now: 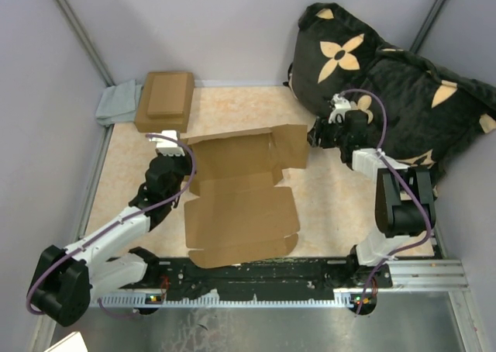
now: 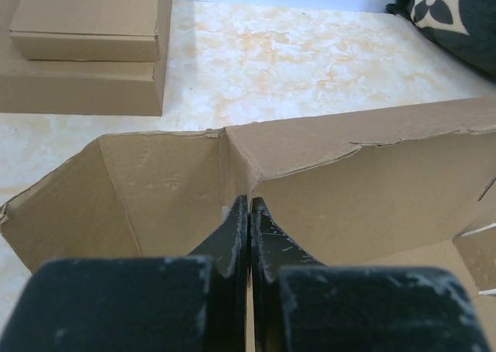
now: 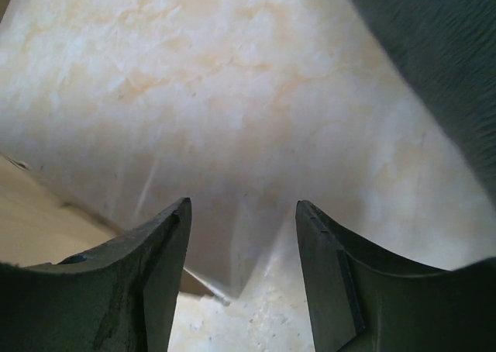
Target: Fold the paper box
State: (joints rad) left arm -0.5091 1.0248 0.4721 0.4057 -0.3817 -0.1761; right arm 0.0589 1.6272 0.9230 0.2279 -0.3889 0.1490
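Standing up the paper box [image 1: 240, 212] walls

Left gripper [image 2: 249, 206], clenched on the cardboard, noses into a raised crease at its far left on the counter [image 1: 325, 205]; right gripper [image 3: 242, 212] hangs released by the far-right flap (probably to lift it next).

Left arm [image 1: 108, 236] forward, left fingers [image 2: 232, 239] tight together; right arm [image 1: 399, 201] forward, right fingers [image 3: 155, 278] apart.
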